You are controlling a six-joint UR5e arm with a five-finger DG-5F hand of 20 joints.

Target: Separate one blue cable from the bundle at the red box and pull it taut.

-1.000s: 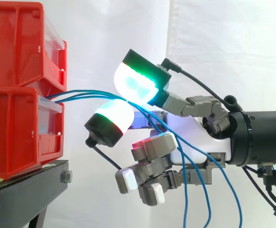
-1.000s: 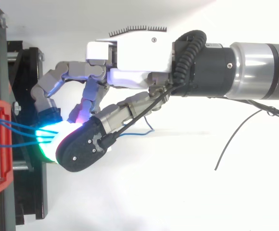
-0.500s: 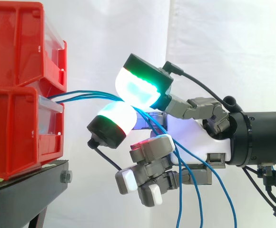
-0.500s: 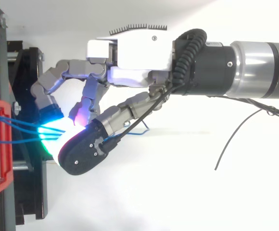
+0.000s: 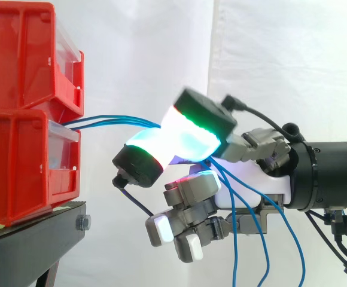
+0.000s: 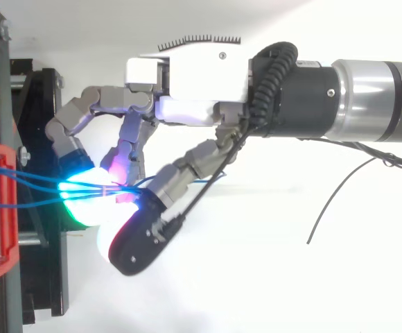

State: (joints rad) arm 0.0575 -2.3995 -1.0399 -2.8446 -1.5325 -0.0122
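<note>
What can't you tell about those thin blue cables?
Side view: how many thin blue cables the hand pinches; its glowing pads cover them.
Side view: the cables' loose ends, cut off by the bottom edge.
Top view: where they attach inside the red plastic box; its front hides that.

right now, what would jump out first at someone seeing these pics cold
The hand catches the eye first, reaching in from the right of the side view: its fingers end in thick pads glowing cyan and green, two of them closed on the blue cables. Those cables run left into the stacked red bins on the black stand, while their loose ends hang down below the hand.
</note>
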